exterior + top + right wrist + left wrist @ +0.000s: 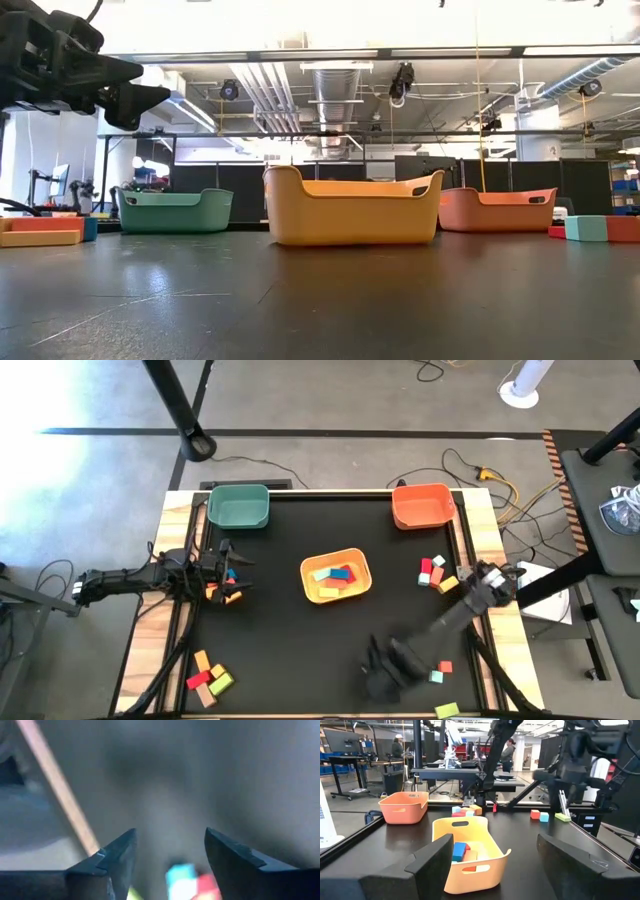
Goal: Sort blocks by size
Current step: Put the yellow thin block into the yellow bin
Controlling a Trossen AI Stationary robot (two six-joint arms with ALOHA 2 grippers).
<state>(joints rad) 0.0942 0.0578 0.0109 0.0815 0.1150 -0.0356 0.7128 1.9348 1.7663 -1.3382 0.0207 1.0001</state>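
1. The left gripper [232, 570] is at the left side of the table [290, 630], above a few small blocks [226, 596] that lie under and beside it. Its fingers [432, 862] are spread wide, with nothing between them.
2. The arm hides part of those blocks from above, so you cannot count them.
3. The right gripper [385, 665] is low at the front of the table, right of the middle. From above it is just a dark blur. In its own wrist view the fingers [117, 855] are apart and hold nothing.
4. A light blue block [181, 874] and a red block [210, 886] show past those fingers, but they are fuzzy and cut off at the edge.
5. The yellow bin [337, 576] sits in the middle of the table. It has blue, red and pale blocks in it. Its wall hides them in the low view.
6. The green bin [238, 506] is at the back left and the orange bin [423, 505] at the back right. From above, both look bare inside.
7. A bunch of blocks [436, 572] lies just left of the right arm's base, near the orange bin.
8. More blocks [208, 678] lie at the front left corner.
9. A green block [447, 710] lies at the front right edge, partly cut off.
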